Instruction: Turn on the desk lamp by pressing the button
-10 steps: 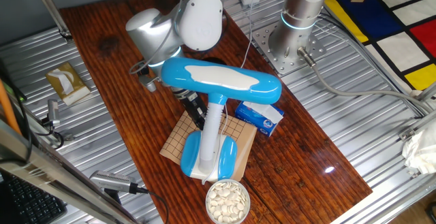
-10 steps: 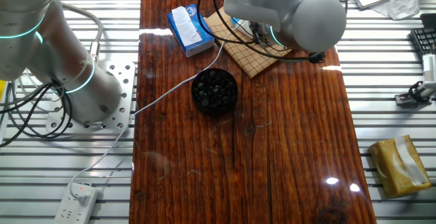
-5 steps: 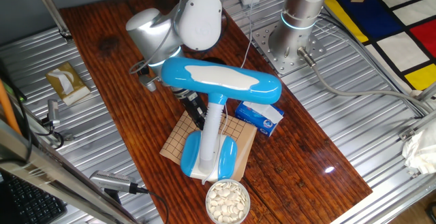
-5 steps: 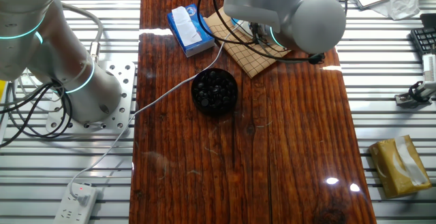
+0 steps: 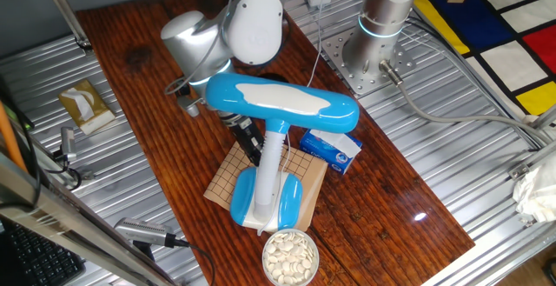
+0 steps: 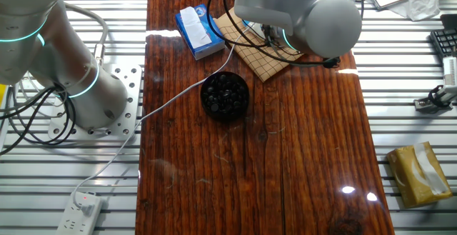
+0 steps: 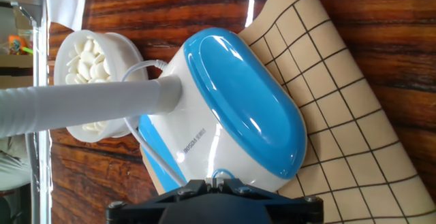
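The desk lamp stands on a grid board, with its long sky-blue head (image 5: pixel 278 102) and white panel on a white stem (image 5: pixel 274 160) above a blue-and-white base (image 5: pixel 265 197). My gripper (image 5: pixel 248 143) reaches down under the lamp head, just beside the base. In the hand view the base (image 7: pixel 238 108) fills the middle and the stem (image 7: pixel 88 105) runs off to the left. My gripper (image 7: pixel 216 181) sits at the bottom edge, fingertips together, right at a small blue ring on the white end of the base. In the other fixed view my arm hides the lamp.
A bowl of white stones (image 5: pixel 290 256) stands by the base at the table's front. A small blue-and-white box (image 5: pixel 331 147) lies to the right. The grid board (image 7: pixel 340 115) lies under the lamp. A bowl of black stones (image 6: pixel 225 94) sits behind my arm.
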`<action>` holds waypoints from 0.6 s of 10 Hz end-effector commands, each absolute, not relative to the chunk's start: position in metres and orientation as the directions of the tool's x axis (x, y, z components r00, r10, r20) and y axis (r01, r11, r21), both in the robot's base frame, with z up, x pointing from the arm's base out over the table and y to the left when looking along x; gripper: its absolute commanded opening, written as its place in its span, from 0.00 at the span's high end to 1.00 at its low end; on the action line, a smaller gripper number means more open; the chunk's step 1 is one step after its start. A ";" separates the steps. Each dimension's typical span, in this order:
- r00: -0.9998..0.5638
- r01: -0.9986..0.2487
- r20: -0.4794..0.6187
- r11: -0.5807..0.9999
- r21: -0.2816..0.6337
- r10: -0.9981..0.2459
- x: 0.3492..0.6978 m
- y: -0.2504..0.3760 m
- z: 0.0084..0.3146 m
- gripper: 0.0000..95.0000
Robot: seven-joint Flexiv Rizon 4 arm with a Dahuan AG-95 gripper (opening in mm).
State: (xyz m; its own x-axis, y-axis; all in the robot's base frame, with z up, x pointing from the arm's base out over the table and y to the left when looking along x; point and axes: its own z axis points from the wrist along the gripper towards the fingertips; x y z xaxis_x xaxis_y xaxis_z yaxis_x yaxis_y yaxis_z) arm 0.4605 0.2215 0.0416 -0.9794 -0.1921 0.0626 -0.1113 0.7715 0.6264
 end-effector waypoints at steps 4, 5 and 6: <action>-0.980 -0.113 0.055 0.757 0.644 -0.192 0.460 0.219 0.040 1.00; -0.980 -0.111 0.056 0.756 0.646 -0.191 0.459 0.217 0.043 1.00; -0.980 -0.111 0.058 0.763 0.637 -0.192 0.460 0.217 0.047 1.00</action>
State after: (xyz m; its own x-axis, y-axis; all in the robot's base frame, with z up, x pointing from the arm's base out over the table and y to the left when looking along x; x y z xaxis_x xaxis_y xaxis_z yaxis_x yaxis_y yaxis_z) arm 0.4606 0.2167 0.0463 -0.9797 -0.1910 0.0607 -0.1083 0.7593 0.6417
